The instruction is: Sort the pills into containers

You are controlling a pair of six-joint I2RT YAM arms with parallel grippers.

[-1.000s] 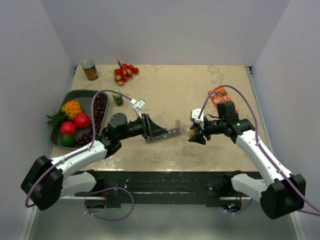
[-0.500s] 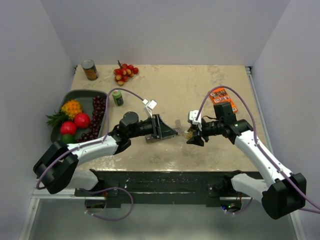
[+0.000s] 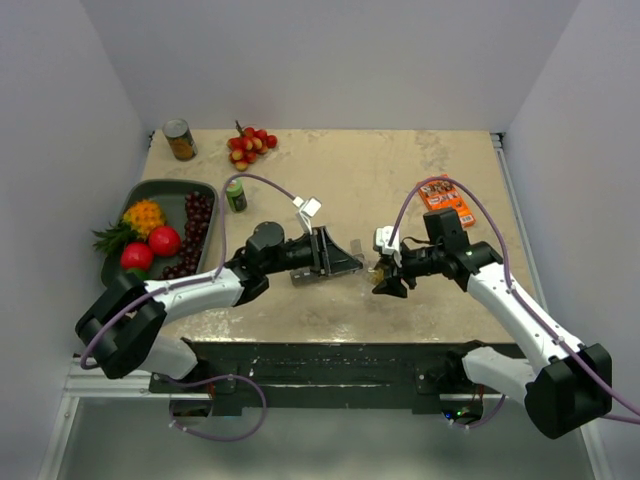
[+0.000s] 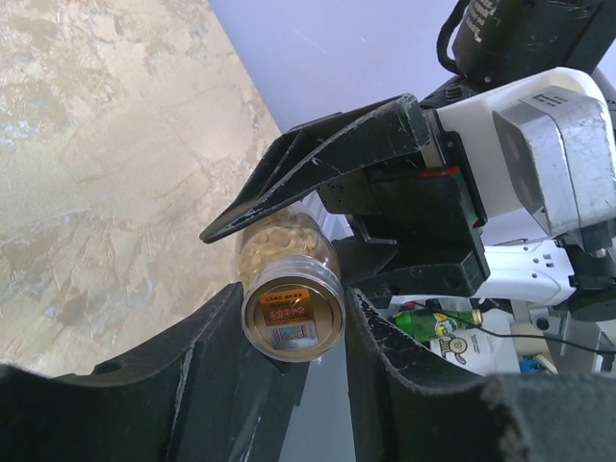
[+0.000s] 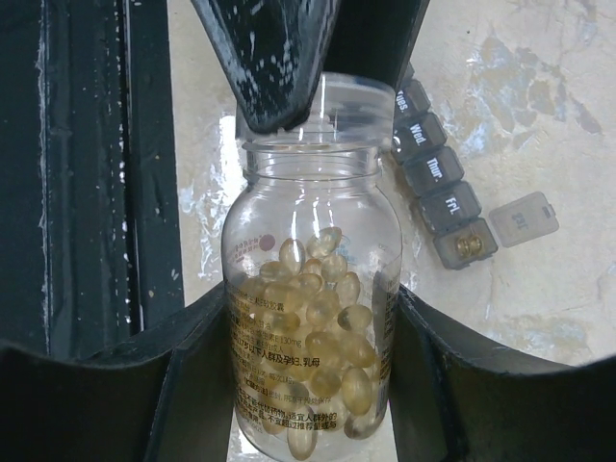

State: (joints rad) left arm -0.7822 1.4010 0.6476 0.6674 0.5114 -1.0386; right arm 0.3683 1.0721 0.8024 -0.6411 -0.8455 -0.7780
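A small clear bottle (image 5: pixel 308 318) of yellowish pills lies level well above the table between the two grippers. My right gripper (image 5: pixel 310 298) is shut on its body; in the top view that gripper (image 3: pixel 385 275) is at the table's near middle. My left gripper (image 4: pixel 294 308) faces it, and its fingers press either side of the bottle's capped end (image 4: pixel 294 289), which bears a gold sticker. The dark-grey pill strip (image 5: pixel 438 183) lies on the table under the bottle. Its end compartment is open with a pill inside (image 5: pixel 469 243).
A dark fruit tray (image 3: pixel 150 190) stands at the left edge. A green-capped bottle (image 3: pixel 235 195) stands beside it. A tin can (image 3: pixel 180 140) and red-yellow berries (image 3: pixel 250 145) are at the back left. An orange packet (image 3: pixel 445 198) lies behind the right arm.
My left gripper has moved right to the bottle and its fingers have stayed the same width apart. My right gripper has held the bottle almost still.
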